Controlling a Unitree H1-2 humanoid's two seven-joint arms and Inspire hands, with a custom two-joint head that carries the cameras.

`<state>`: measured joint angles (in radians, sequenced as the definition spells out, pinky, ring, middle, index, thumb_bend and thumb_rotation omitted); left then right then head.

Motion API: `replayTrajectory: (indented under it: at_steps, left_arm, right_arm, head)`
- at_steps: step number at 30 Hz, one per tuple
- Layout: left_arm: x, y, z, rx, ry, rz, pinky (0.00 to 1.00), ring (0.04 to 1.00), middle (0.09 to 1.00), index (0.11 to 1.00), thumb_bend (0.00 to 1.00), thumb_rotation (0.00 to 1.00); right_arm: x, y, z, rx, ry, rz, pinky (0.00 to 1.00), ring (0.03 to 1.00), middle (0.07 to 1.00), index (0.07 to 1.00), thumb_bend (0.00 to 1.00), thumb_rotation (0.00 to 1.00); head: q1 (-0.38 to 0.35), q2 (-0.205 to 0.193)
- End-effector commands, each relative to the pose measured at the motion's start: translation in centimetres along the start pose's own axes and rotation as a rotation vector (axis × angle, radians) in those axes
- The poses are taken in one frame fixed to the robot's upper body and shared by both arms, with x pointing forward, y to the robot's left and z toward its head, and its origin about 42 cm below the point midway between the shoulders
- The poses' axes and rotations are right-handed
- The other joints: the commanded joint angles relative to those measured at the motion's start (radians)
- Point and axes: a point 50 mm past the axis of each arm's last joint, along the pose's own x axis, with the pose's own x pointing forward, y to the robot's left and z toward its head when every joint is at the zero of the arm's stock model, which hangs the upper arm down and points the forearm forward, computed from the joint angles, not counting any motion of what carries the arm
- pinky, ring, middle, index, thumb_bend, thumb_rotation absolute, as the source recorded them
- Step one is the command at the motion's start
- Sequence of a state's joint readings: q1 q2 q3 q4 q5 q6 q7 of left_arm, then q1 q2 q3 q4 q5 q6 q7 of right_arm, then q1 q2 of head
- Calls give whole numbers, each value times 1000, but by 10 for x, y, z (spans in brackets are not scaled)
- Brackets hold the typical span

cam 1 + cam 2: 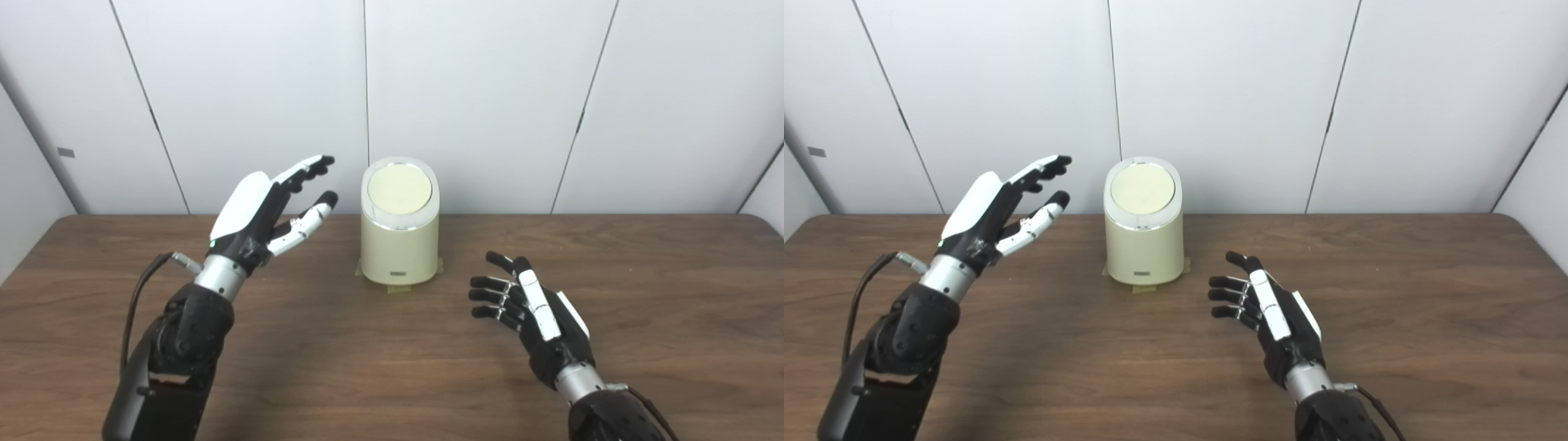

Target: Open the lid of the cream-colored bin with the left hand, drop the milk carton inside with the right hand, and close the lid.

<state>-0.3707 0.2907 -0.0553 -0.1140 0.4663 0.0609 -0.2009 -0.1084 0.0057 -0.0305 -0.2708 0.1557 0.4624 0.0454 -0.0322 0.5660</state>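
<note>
Left hand point(263, 211) and right hand point(533, 312) empty, fingers spread.

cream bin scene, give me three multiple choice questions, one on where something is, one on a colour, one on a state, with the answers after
1. Where does the cream bin stand on the table?
A. at the near right corner
B. toward the back, about midway across
C. at the far left edge

2. What colour is the table?
A. dark brown wood grain
B. white
C. green

3. What is the state of the bin's lid?
A. lifted open
C. taken off and lying on the table
B. shut, flat on top

Answers:
1. B, the bin sits near the wall between the left hand and the right hand.
2. A, brown grain shows across the whole surface.
3. B, the round lid lies flush inside its rim; both hands are open and apart from the bin, and no milk carton is in view.
</note>
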Motion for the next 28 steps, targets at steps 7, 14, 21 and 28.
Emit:
replayTrajectory:
  at_steps: [7,14,21,28]
  left_arm:
    - [-35,-3,4,-312,68,74,857,889,891,926,334,925]
    - [-75,-30,-5,-530,165,86,908,927,935,968,367,997]
    - [-93,-44,-9,-664,212,135,984,973,976,993,371,1000]
    - [-100,-51,-8,-733,225,176,989,985,996,1000,352,1000]
  right_arm:
    - [-2,1,20,24,-165,-33,638,724,739,817,496,764]
    - [-6,-8,16,8,-184,-31,800,902,898,892,508,860]
    - [-8,-11,11,-56,-183,-32,904,988,995,949,568,891]
    - [-12,-12,5,-113,-183,-52,963,1000,1000,975,628,903]
  head:
    - [9,9]
    - [20,14]
    - [33,18]
    - [40,28]
